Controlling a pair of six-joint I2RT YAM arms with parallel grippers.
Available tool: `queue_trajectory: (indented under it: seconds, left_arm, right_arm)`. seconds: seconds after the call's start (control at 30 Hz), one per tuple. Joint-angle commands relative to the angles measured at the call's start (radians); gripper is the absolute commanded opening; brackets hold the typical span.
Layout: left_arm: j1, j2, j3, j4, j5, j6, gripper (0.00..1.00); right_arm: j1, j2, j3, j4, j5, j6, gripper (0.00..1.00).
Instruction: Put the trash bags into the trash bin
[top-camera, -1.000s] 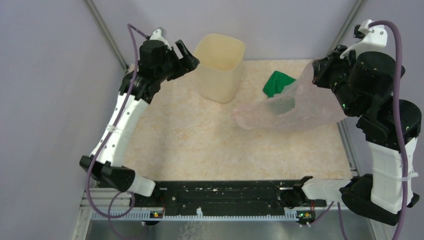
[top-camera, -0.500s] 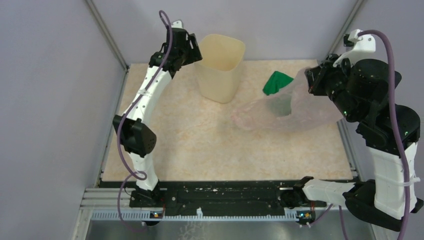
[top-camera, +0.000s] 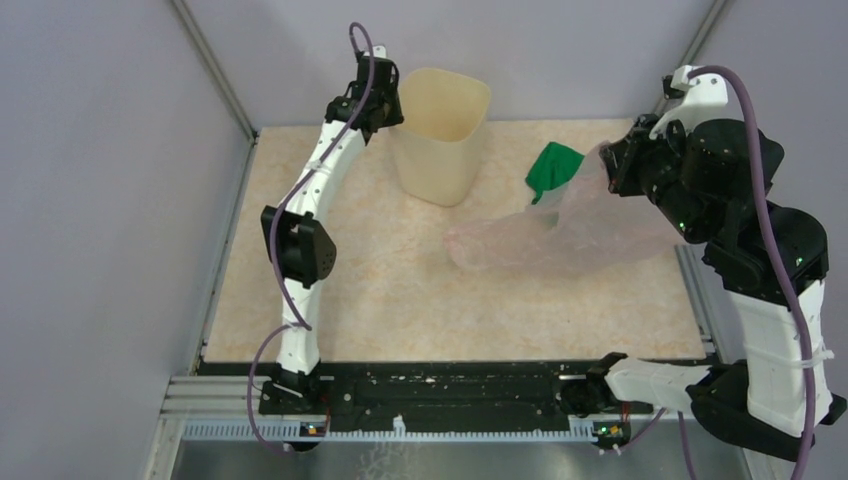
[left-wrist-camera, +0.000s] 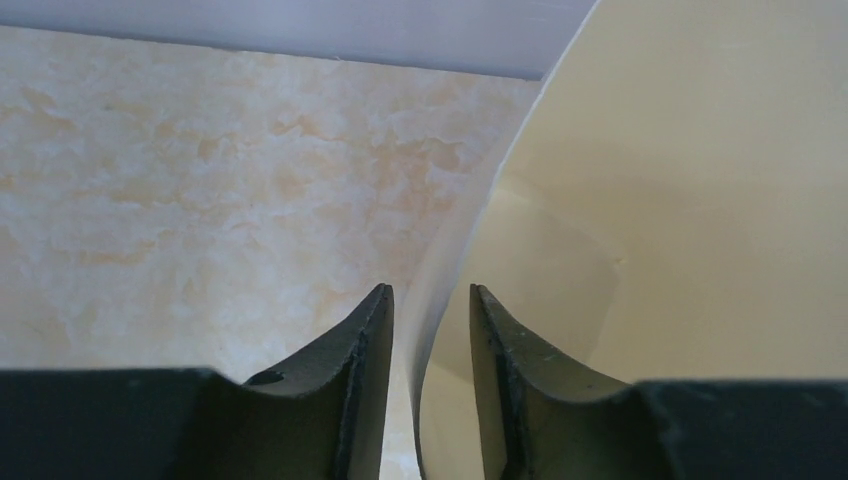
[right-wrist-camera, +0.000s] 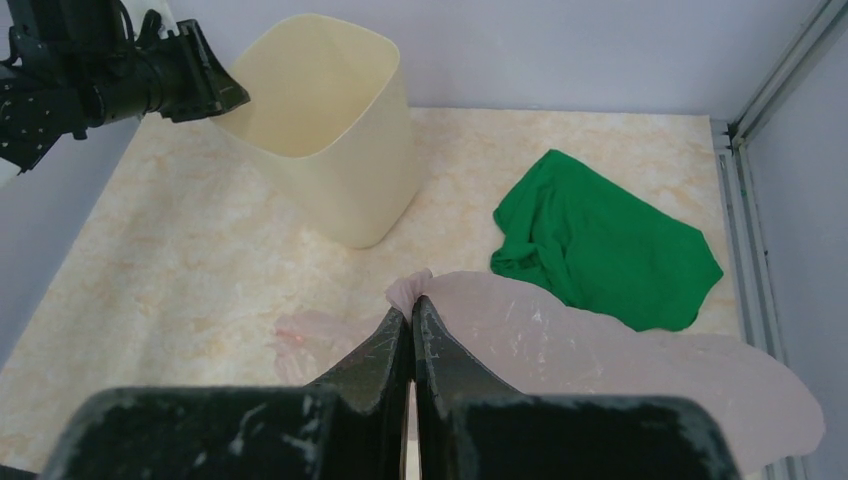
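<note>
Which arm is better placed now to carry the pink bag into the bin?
Right. The right tool is shut on the pink bag, which hangs near the green cloth. The left tool only straddles the rim of the bin, far from the bag.

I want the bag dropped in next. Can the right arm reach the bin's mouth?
Probably yes: the right gripper holds the trash bag, the green cloth lies between it and the trash bin, and the left gripper only straddles the bin's left rim.

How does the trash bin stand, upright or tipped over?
Upright. The trash bin stands on its base on the table, mouth facing up; the left tool straddles its rim, one finger inside, one outside.
</note>
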Motion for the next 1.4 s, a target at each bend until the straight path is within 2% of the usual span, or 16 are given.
queue_trajectory:
  seconds: [0.0,0.17,0.3,0.5,0.8,1.17,1.37]
  left_arm:
    - [0.003,-0.003,0.016,0.016,0.004,0.024,0.36]
    - [0.003,-0.029,0.015,-0.010,0.032,0.024,0.15]
    - [0.003,-0.071,0.016,-0.047,0.055,0.030,0.00]
    - [0.003,-0.131,0.013,-0.108,0.092,0.047,0.00]
    - [-0.023,-0.245,-0.100,-0.168,0.149,0.044,0.00]
    - [-0.145,-0.553,-0.522,-0.070,0.101,-0.056,0.00]
    - [-0.267,-0.713,-0.756,0.027,-0.020,-0.151,0.00]
  right_arm:
    - [0.009,0.003,0.038,0.019,-0.007,-0.028,0.00]
    - [0.007,0.012,0.075,0.023,0.027,-0.038,0.00]
    - [0.008,0.047,0.186,0.023,0.054,-0.039,0.00]
    - [0.009,0.022,0.283,0.139,0.094,-0.031,0.00]
    - [0.008,-0.152,0.063,0.644,-0.035,0.069,0.00]
    - [0.009,-0.043,0.138,0.839,-0.185,0.186,0.00]
    - [0.009,-0.008,0.116,0.968,-0.228,0.235,0.00]
